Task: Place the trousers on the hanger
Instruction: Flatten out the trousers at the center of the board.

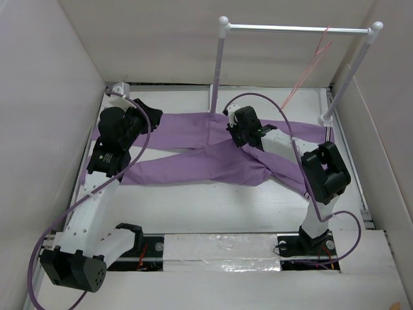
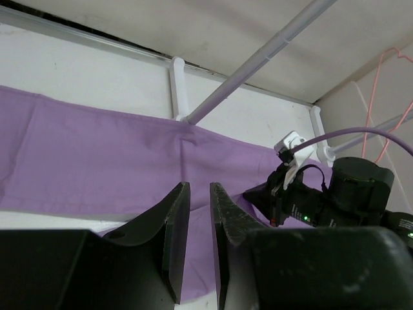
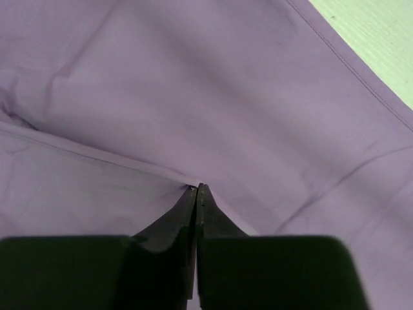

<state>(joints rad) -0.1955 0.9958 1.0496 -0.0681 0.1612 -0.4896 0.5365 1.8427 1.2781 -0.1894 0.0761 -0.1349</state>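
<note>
The purple trousers [image 1: 193, 165] lie flat on the white table, legs reaching left and the waist end to the right. My left gripper [image 1: 152, 116] hovers over the far leg's left part; in the left wrist view [image 2: 199, 185] its jaws stand a narrow gap apart with nothing between them, and the trousers [image 2: 97, 155] lie beyond. My right gripper [image 1: 236, 133] is down at the near leg's edge, where it lies over the far leg. In the right wrist view [image 3: 196, 187] it is shut, pinching a fold of the trousers [image 3: 193, 84]. The thin pink hanger [image 1: 308, 71] hangs on the rack at the back right and also shows in the left wrist view [image 2: 381, 110].
A white-posted rack with a silver crossbar [image 1: 297, 28] stands at the back over the trousers; its left post foot [image 1: 213, 106] sits next to the cloth. White walls enclose the table on the left, back and right. My right arm [image 2: 348, 194] shows in the left wrist view.
</note>
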